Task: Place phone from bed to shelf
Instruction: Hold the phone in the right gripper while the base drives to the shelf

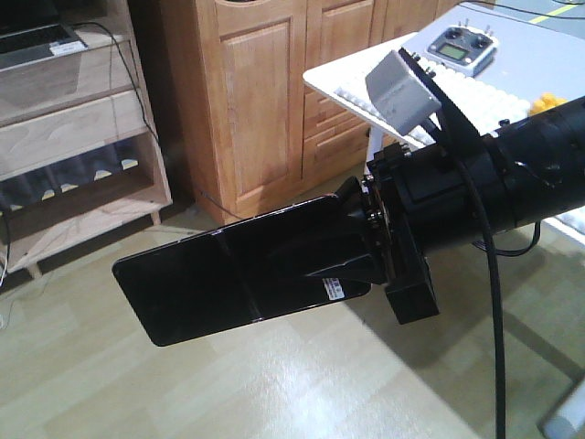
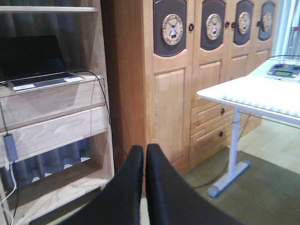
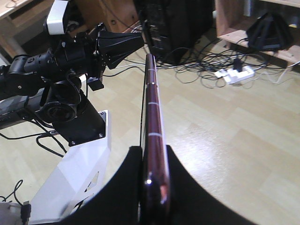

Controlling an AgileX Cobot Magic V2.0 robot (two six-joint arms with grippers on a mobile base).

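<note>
Shelving of pale natural wood (image 1: 82,137) stands at the far left of the front view, cut off by the frame, with a grey laptop (image 1: 32,41) only partly showing on its upper board. The left claw (image 2: 144,157) has its black fingers closed to a thin slit with nothing between them. Further right, the right claw (image 3: 153,152) clamps the slim glossy black foldable phone (image 1: 201,283) in mid-air over the pale floor (image 1: 274,384), well apart from the shelving, one end hidden by the fingers.

far left: shelf (image 1: 82,128), laptop (image 1: 32,41) on it, high up | right of shelf: wardrobe (image 1: 260,101) | right of wardrobe: table (image 1: 548,64), controller (image 1: 463,48) on top | near, over floor (image 1: 274,384): phone (image 1: 228,274) between right gripper (image 1: 315,270) fingers | left gripper (image 2: 144,154) before wardrobe
</note>
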